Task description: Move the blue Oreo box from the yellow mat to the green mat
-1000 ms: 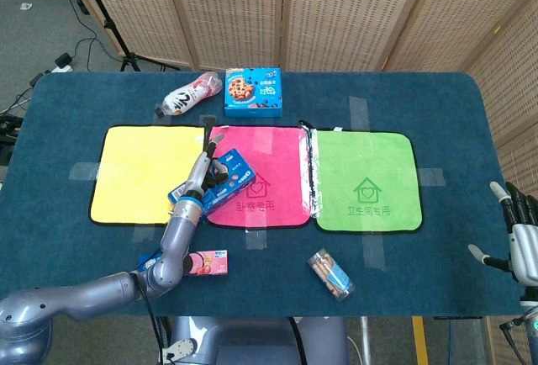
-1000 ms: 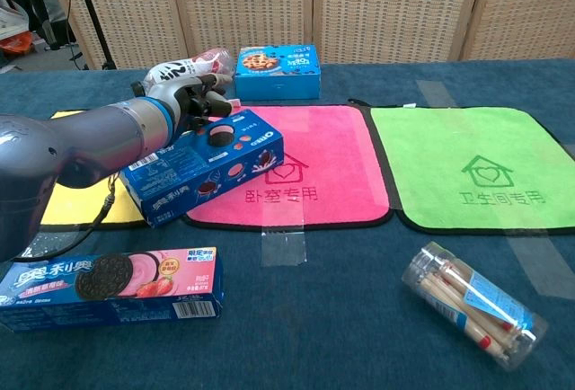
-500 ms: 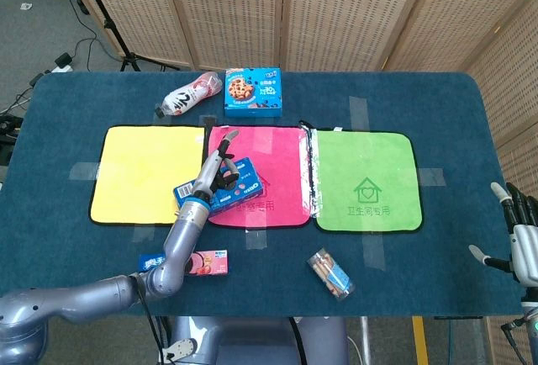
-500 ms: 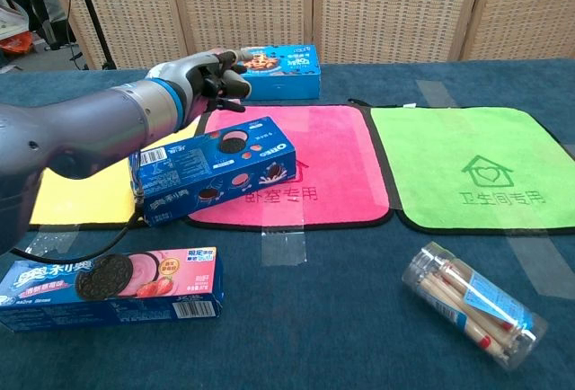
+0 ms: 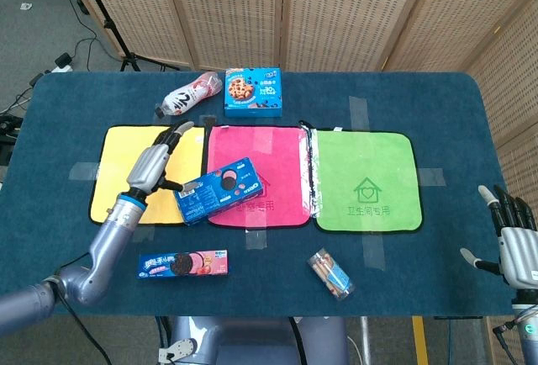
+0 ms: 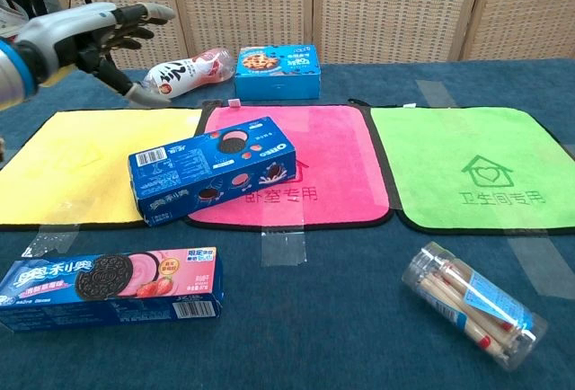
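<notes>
I have the blue Oreo box (image 5: 216,191) lying flat across the seam between the yellow mat (image 5: 147,171) and the pink mat (image 5: 256,173), its left end over the yellow edge and most of its length on pink. So by my reckoning the job is only partly done: the box is off most of the yellow but well apart from the green mat (image 5: 366,178), which holds nothing. My left hand (image 5: 155,161) hovers over the yellow mat just left of the box, fingers spread and holding nothing; in the chest view the left hand (image 6: 99,35) shows raised clear of the table, not touching the box. My right hand (image 5: 511,243) sits far off at the table's right edge, fingers apart and empty; the chest view does not show it. What is left, as I judge it, is the whole carry across pink to green, and since the box lies nearer my left side, I would either regrasp with the left and reach far over, or hand the stretch to the right. The pink Oreo box (image 5: 184,263) and the stick tube (image 5: 329,273) lie near the front edge, out of that path.
</notes>
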`<state>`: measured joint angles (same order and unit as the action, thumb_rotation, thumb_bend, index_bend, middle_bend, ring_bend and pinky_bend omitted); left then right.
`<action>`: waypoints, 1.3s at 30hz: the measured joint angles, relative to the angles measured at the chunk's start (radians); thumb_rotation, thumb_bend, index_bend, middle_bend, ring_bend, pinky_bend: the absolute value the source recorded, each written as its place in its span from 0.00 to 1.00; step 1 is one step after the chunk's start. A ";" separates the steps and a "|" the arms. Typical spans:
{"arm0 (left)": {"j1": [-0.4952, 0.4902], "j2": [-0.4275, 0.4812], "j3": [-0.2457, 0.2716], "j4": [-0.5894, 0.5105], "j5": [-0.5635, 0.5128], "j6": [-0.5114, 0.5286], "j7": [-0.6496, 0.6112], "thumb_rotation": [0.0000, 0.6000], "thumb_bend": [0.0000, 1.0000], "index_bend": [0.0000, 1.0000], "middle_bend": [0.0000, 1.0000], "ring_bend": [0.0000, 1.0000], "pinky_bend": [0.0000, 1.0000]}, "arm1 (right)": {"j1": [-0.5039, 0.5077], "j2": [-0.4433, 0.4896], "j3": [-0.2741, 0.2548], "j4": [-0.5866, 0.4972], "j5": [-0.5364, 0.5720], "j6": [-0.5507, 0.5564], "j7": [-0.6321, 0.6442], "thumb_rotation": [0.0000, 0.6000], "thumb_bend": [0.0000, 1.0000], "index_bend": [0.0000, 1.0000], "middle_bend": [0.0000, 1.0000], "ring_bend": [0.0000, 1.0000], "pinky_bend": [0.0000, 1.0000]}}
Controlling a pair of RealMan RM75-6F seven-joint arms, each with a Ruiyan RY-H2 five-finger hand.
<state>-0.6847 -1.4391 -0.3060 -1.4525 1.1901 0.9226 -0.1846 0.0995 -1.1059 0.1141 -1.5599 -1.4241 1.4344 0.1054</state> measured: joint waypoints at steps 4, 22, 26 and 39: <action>0.024 0.050 0.062 0.045 0.114 0.012 -0.006 1.00 0.00 0.00 0.00 0.00 0.00 | 0.001 -0.004 0.000 -0.004 0.001 0.001 -0.012 1.00 0.00 0.00 0.00 0.00 0.00; 0.091 -0.019 0.288 0.441 0.440 0.174 -0.084 1.00 0.00 0.00 0.00 0.00 0.00 | 0.007 -0.003 0.004 -0.011 0.013 -0.012 -0.007 1.00 0.00 0.00 0.00 0.00 0.00; 0.085 -0.086 0.283 0.498 0.435 0.181 -0.079 1.00 0.00 0.00 0.00 0.00 0.00 | 0.008 0.001 0.005 -0.011 0.014 -0.016 0.002 1.00 0.00 0.00 0.00 0.00 0.00; -0.026 -0.287 0.179 0.592 0.344 0.110 0.018 1.00 0.00 0.00 0.00 0.00 0.00 | 0.015 -0.002 0.002 -0.004 0.021 -0.035 0.000 1.00 0.00 0.00 0.00 0.00 0.00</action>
<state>-0.7106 -1.7265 -0.1273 -0.8605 1.5340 1.0328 -0.1665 0.1146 -1.1078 0.1166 -1.5638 -1.4031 1.3993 0.1059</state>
